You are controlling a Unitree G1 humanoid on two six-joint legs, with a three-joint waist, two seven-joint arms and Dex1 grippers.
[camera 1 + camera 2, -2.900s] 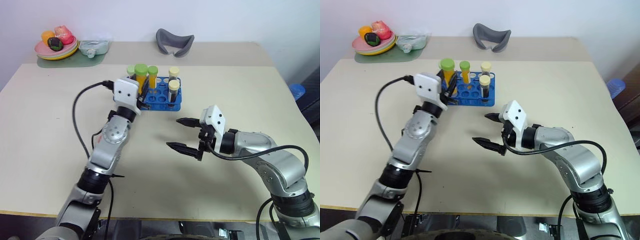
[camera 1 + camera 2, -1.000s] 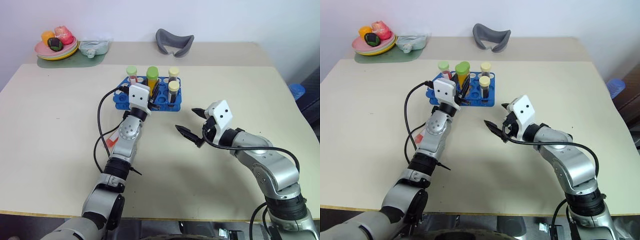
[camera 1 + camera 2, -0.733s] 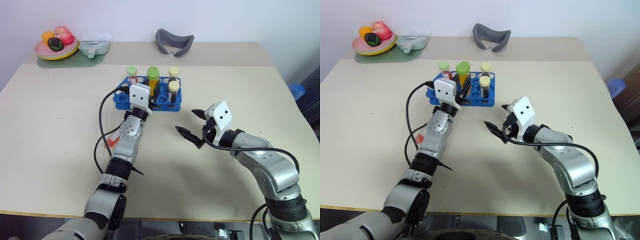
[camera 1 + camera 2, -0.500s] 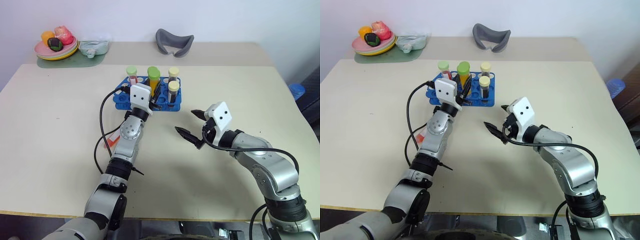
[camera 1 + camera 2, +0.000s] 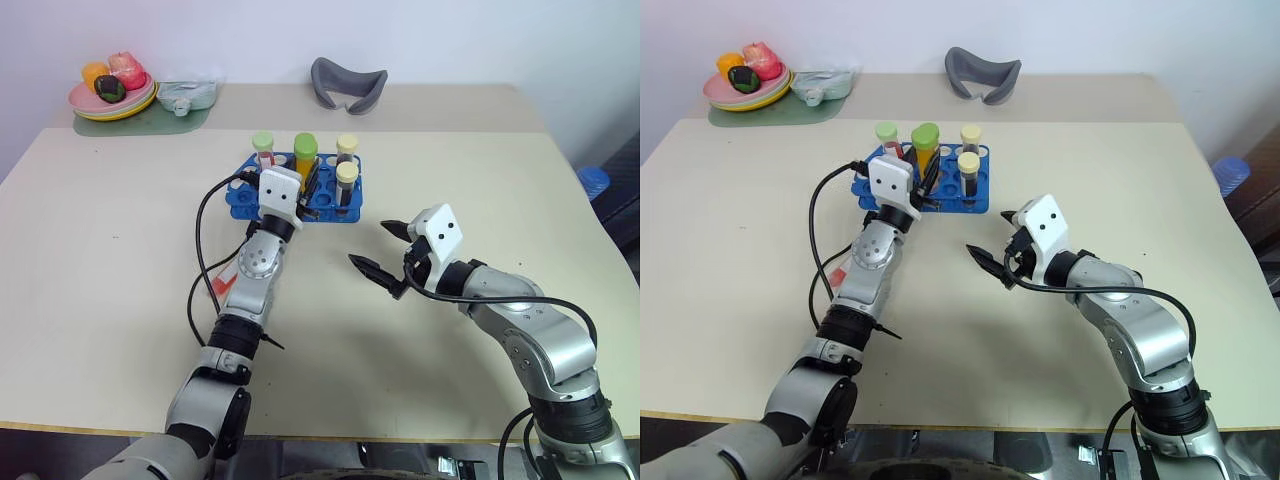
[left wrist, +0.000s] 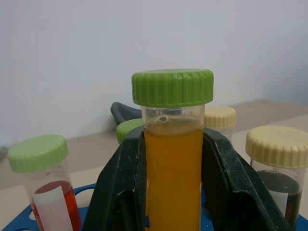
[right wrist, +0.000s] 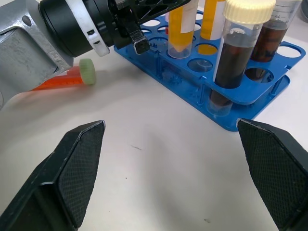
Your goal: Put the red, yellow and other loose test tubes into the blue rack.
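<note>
The blue rack (image 5: 240, 197) stands at the table's middle back. It holds a green-capped red tube (image 5: 263, 148) and two cream-capped dark tubes (image 5: 346, 180). My left gripper (image 5: 308, 180) is shut on a green-capped yellow tube (image 6: 172, 159), held upright with its lower end at a hole in the rack's top (image 7: 182, 45). A loose red tube (image 7: 62, 79) with a green cap lies on the table beside the rack, under my left forearm (image 5: 226, 280). My right gripper (image 5: 369, 243) hovers open and empty over the table, right of the rack's front.
A pink plate (image 5: 85, 100) of fruit on a green mat sits at the back left corner. A grey curved object (image 5: 348, 85) lies at the back edge. A blue object (image 5: 594, 182) shows beyond the table's right edge.
Since the earliest frames my left gripper has carried the yellow tube from the rack's left end to its middle, and my right gripper has drawn nearer the rack. Over the last second my left gripper shifted only slightly, with the tube.
</note>
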